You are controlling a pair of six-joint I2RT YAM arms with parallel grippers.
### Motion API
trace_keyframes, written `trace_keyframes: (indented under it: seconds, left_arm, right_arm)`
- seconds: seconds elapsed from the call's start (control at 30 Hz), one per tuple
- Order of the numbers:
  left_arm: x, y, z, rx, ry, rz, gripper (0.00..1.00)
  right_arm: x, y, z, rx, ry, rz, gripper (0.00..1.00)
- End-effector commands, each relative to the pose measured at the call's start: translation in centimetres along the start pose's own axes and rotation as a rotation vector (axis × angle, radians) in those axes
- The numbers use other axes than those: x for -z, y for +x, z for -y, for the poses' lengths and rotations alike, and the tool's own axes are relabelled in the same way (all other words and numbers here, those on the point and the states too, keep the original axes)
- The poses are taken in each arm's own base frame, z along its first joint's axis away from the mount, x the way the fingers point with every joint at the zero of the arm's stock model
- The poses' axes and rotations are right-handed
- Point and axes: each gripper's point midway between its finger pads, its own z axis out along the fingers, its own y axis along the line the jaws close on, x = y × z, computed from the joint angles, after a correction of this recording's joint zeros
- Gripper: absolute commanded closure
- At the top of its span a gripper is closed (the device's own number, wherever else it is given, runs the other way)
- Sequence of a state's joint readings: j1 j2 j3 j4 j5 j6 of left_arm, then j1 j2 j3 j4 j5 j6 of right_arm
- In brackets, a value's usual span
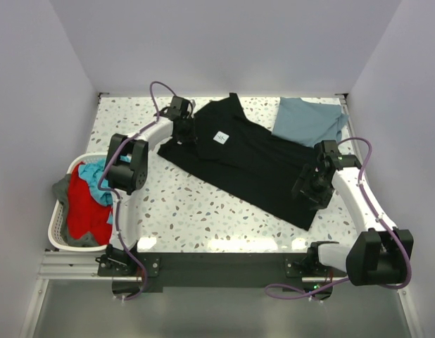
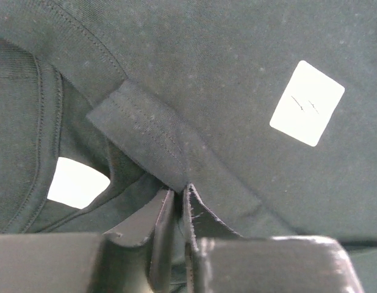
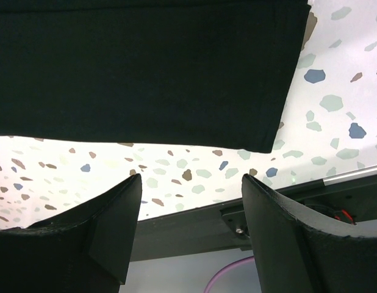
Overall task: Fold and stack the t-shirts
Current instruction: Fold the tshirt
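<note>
Top external view is showing us the black t-shirt (image 1: 253, 165) lying spread on a slant across the table (image 1: 196, 211), with its neck end toward the far left, its hem toward the near right, and its white label (image 1: 220, 138) facing up. We are seeing the left gripper (image 2: 178, 196) pressing in at the neck end, its fingers drawn nearly together on a raised ridge of black cloth beside the collar. We are judging this to be a pinch taken so that end can be lifted for a fold. The right gripper (image 3: 191, 180) is hanging just off the hem's near-right corner with its jaws spread wide and only speckled tabletop between them, probably placed to take that corner. The slate-blue t-shirt (image 1: 309, 120) is lying bunched at the far right, just beside or touching the black one (we cannot tell which), so room is running tight there. Bare tabletop is showing along the shirt's near-left side, offering space for folding, while the white laundry basket (image 1: 59, 225) is sitting at the left edge, well apart.
</note>
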State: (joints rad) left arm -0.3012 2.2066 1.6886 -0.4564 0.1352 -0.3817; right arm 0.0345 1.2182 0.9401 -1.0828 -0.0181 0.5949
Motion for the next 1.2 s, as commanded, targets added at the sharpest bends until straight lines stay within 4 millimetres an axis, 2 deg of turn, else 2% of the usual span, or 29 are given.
trace_keyframes:
  seconds: [0.0,0.1,0.43,0.57,0.73,0.77,0.8,0.83,0.9,0.93,1.0,1.17]
  left_arm:
    - [1.1,-3.0,1.5,0.008,0.057,0.083,0.94]
    - [1.4,-3.4,2.1,0.020,0.080,0.089,1.00]
    - [2.5,-5.7,4.8,0.067,0.183,0.128,1.00]
    - [1.8,-5.6,5.5,0.077,0.207,0.111,1.00]
    - [0.7,-5.0,5.2,0.075,0.199,0.086,1.00]
    - [0.6,-4.9,5.3,0.072,0.200,0.083,0.98]
    - [0.4,-4.8,5.3,0.071,0.202,0.079,0.88]
    - [0.4,-4.7,5.2,0.070,0.202,0.076,0.83]
    - [0.4,-4.4,5.2,0.066,0.203,0.067,0.63]
    - [0.4,-4.3,5.2,0.066,0.200,0.065,0.57]
    - [0.8,-4.3,4.9,0.060,0.189,0.071,0.50]
    - [1.6,-3.3,4.2,0.046,0.142,0.069,0.49]
  right_arm:
    - [0.1,0.1,-0.4,-0.007,-0.022,0.006,0.30]
    - [0.1,0.1,-0.4,-0.004,-0.023,0.005,0.30]
    - [-0.1,0.3,-0.3,-0.007,-0.022,-0.002,0.30]
    - [-0.2,0.4,-0.3,-0.006,-0.020,-0.003,0.30]
    - [-0.2,0.4,-0.3,-0.005,-0.020,-0.003,0.30]
    - [-0.2,0.4,-0.3,-0.006,-0.021,-0.005,0.30]
    - [-0.2,0.4,-0.3,-0.007,-0.019,-0.004,0.30]
    - [-0.2,0.4,-0.3,-0.004,-0.020,-0.006,0.30]
    - [-0.2,0.4,-0.2,-0.006,-0.019,-0.007,0.30]
    - [-0.2,0.4,-0.3,-0.003,-0.021,-0.007,0.30]
    - [-0.2,0.4,-0.3,-0.007,-0.023,-0.004,0.30]
    - [-0.2,0.4,-0.5,-0.012,-0.030,-0.009,0.30]
